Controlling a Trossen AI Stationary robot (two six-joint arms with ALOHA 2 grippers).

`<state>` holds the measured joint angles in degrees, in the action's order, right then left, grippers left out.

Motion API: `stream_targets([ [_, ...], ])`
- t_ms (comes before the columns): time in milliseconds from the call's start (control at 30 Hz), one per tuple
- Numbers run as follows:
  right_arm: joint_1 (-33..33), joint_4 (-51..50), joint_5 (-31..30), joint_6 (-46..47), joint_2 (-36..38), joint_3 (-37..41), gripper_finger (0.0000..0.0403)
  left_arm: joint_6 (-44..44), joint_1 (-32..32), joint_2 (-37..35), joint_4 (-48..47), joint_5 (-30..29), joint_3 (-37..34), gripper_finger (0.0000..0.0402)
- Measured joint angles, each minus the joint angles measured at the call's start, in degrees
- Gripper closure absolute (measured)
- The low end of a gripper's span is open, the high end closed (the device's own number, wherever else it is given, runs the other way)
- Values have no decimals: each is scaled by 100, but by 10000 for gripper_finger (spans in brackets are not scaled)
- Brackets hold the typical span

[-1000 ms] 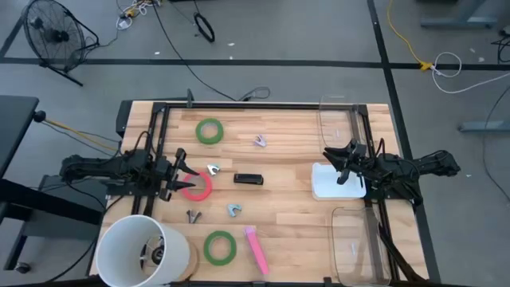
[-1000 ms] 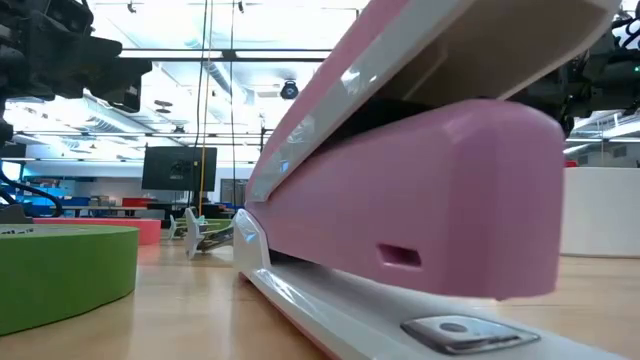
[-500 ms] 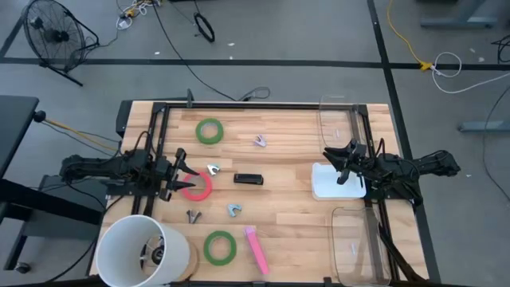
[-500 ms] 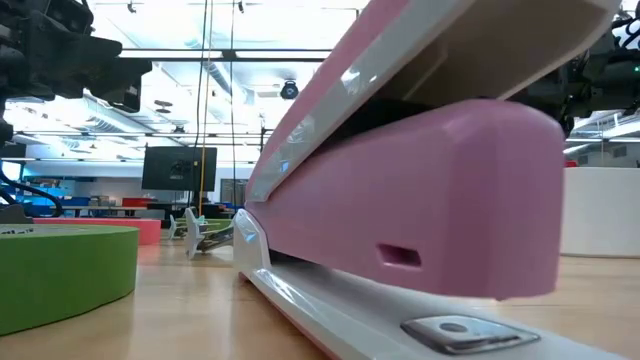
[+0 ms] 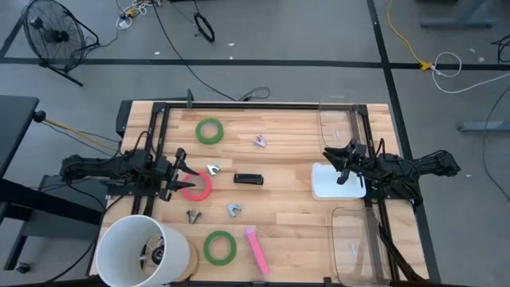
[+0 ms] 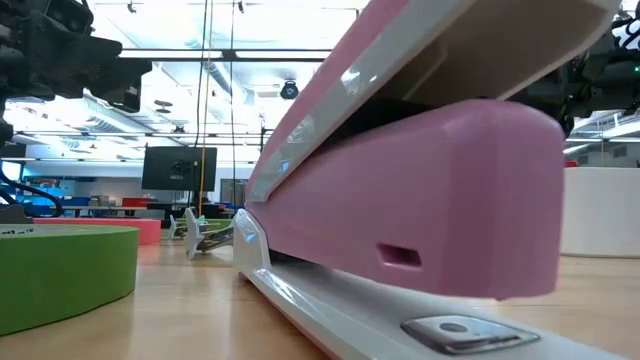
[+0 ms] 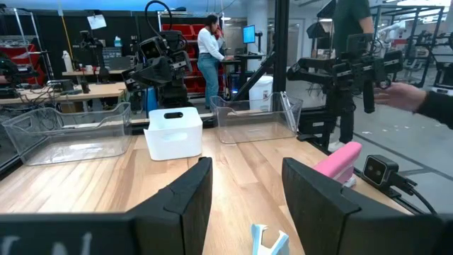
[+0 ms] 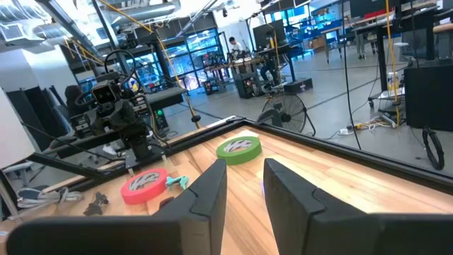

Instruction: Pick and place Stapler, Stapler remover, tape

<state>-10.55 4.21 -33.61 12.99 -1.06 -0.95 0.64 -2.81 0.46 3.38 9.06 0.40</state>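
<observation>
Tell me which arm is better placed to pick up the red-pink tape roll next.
Probably the left. The left gripper is open high above the red-pink tape roll. The right gripper is open too, but it hangs over the white bin, across the table.

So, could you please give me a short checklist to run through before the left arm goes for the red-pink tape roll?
1. Left tool open: ok, fingers apart.
2. Left tool at the red-pink ring-shaped tape roll: not ok, still high above it.
3. Roll gripped: not ok, not yet.
4. Small silver staple remover clear of roll: cannot tell, very close.
5. White square bin free: cannot tell, right tool hovers over it.
</observation>
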Motion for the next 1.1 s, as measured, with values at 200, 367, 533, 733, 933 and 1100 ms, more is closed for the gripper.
stream_targets([
  [200,2,1,0,-3,0,-1,305,0,0,0,4,1,0,225],
  [367,2,6,-67,-83,2,0,305,0,0,0,19,2,0,225],
  [533,2,109,-299,-193,1,0,305,3,0,1,67,-52,0,225],
  [733,2,635,-626,-432,2,0,305,5,0,-2,412,-368,0,225],
  [933,2,1528,-579,-1282,1,-2,305,0,0,-2,579,-734,0,225],
  [1100,2,2426,203,-2186,-95,-427,305,-2,0,1,585,-791,0,225],
])
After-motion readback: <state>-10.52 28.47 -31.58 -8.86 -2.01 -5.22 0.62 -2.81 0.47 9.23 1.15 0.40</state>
